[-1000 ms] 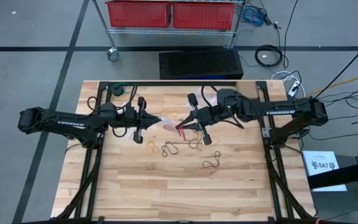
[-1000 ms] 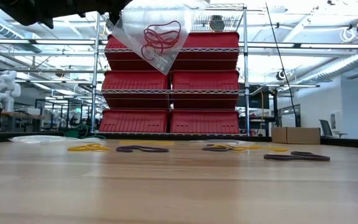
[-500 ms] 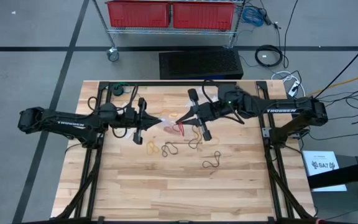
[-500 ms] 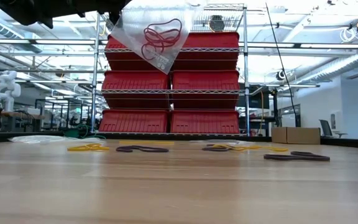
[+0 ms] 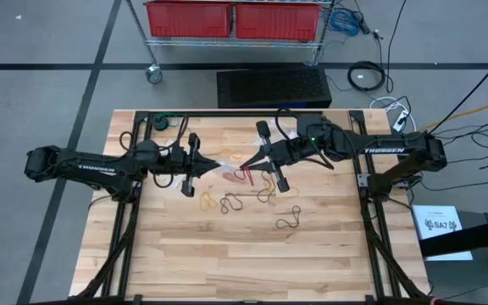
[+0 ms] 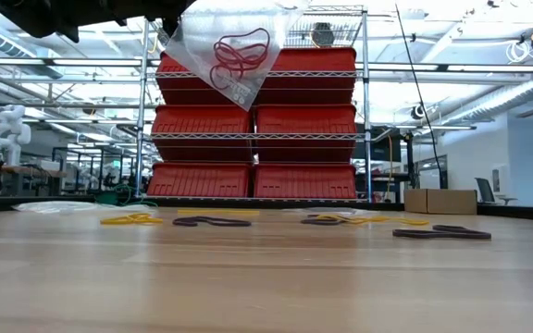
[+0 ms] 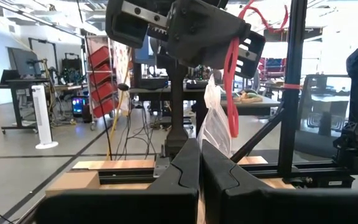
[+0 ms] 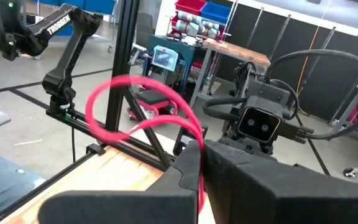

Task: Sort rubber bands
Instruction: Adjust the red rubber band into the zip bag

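My left gripper (image 5: 203, 161) is raised over the table's middle, shut on a clear plastic bag (image 6: 234, 51) with red rubber bands (image 6: 239, 54) inside. It faces my right gripper (image 5: 254, 169), which is shut on one red rubber band (image 8: 135, 106) close to the bag's far side (image 7: 215, 121). More rubber bands lie flat on the wood below: yellow (image 5: 207, 201), black (image 5: 233, 203), tan (image 5: 265, 193) and another black (image 5: 288, 221). My left gripper pinches the clear bag between its two shut fingers at the part nearest them (image 7: 205, 144), coming roughly level from the table's left. The bag is lifted clear and sags with one corner (image 6: 240, 100) pointing down. My right gripper pinches the red band at one spot (image 8: 199, 163) between its shut fingers, level from the table's right. The rest of the loop (image 7: 232, 87) stands free of the fingers, clear of the table. Whether the band touches the bag I cannot tell.
Another clear bag (image 6: 58, 206) lies flat toward the far left of the table. Black frame rails (image 5: 227, 116) run along the table's far edge and sides. Bare wood (image 5: 244, 263) stretches across the near half. A wire rack with red bins (image 6: 253, 120) stands behind the table.
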Motion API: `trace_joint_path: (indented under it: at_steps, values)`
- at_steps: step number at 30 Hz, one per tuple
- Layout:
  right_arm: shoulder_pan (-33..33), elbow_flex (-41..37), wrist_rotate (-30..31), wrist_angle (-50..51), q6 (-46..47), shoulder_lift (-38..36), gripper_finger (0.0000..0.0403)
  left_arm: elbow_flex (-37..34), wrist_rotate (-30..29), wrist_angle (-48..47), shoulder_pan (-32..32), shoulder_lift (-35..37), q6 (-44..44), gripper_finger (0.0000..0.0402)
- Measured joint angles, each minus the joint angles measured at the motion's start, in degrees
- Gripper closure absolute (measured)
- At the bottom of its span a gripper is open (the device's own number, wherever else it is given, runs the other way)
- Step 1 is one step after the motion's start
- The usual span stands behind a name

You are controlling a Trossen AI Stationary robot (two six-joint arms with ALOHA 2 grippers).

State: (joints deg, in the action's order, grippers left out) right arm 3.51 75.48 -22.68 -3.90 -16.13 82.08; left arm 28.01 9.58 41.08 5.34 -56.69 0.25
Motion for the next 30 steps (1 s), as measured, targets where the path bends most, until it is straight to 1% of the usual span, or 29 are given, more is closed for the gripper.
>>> trace_joint_path:
  at_steps: [12, 17, 30]
  values:
    - [0.28, 0.0, 0.35, -0.68, -0.63, 0.0, 0.0403, 0.0, 0.0, 0.0, 0.0, 0.0, 0.0, 0.0402]
    - [0.28, 0.0, 3.24, -0.66, -0.29, -0.08, 0.0403, 0.0, 0.01, 0.0, 0.0, 0.0, -0.01, 0.0402]
    - [1.05, 0.0, 3.42, -1.53, 0.4, -1.14, 0.0403, 0.0, 0.02, -0.07, -0.02, 0.0, -0.01, 0.0402]
